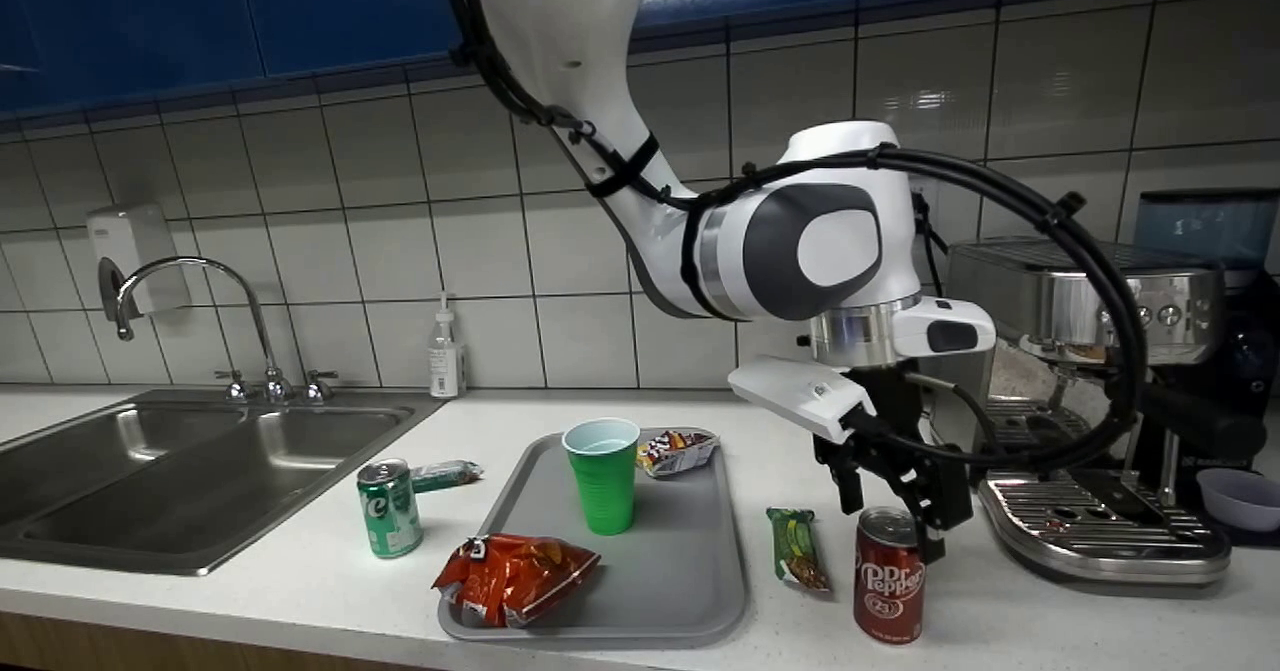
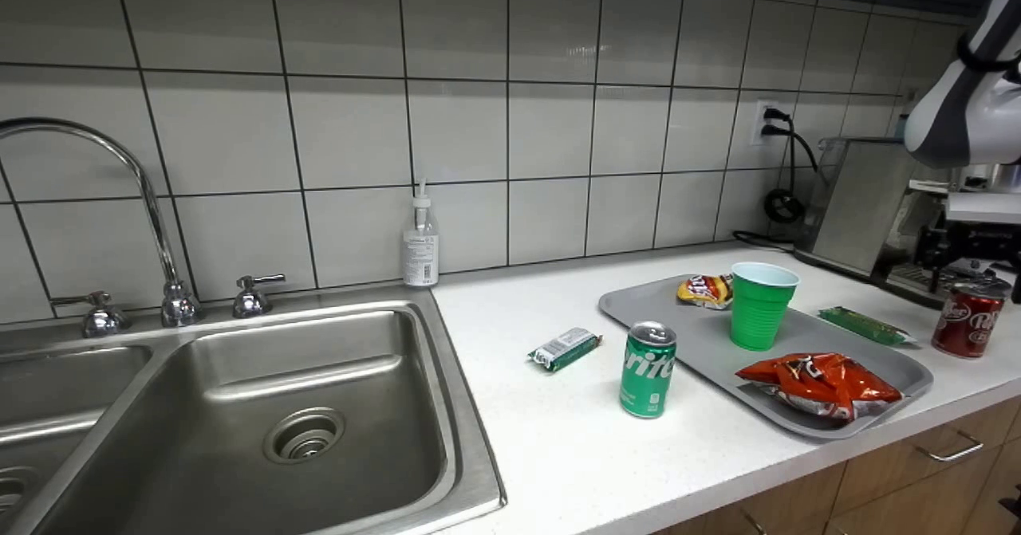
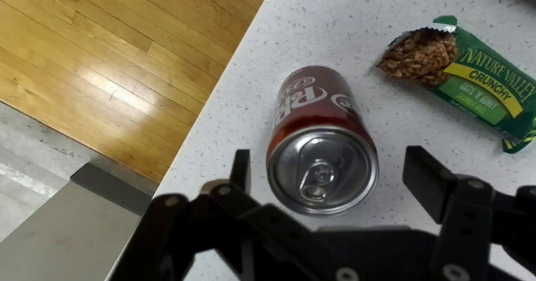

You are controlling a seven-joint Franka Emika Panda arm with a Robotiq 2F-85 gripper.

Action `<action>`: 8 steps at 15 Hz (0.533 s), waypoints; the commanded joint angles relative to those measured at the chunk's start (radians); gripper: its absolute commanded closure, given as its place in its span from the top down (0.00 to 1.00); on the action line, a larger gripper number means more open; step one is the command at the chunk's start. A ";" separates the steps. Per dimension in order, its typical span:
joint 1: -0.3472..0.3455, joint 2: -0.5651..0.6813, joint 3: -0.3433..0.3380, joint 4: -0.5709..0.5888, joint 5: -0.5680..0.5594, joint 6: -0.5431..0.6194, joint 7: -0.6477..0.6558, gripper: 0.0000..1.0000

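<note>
My gripper (image 1: 890,523) is open and empty, just above a red Dr Pepper can. The can (image 1: 888,601) stands upright on the white counter near its front edge. In the wrist view the can (image 3: 316,105) lies between the two spread fingers (image 3: 331,170), with a gap on each side. The can (image 2: 967,324) is also at the right edge in an exterior view, where the gripper is partly cut off. A green Nature Valley granola bar (image 3: 485,84) lies on the counter beside the can. The bar shows in both exterior views (image 1: 797,549) (image 2: 865,326).
A grey tray (image 1: 680,576) holds a green cup (image 1: 604,486), a red chip bag (image 1: 520,576) and a small candy bag (image 1: 675,451). A green Sprite can (image 1: 389,513) and another green wrapper (image 1: 446,475) stand left. A coffee machine (image 1: 1075,291) is close right; a sink (image 2: 471,439) is far left.
</note>
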 commanded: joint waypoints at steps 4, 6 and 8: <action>0.017 -0.126 0.007 -0.019 -0.041 -0.091 -0.035 1.00; 0.025 -0.156 0.013 -0.022 -0.050 -0.117 -0.046 1.00; 0.035 -0.188 0.022 -0.034 -0.066 -0.142 -0.070 1.00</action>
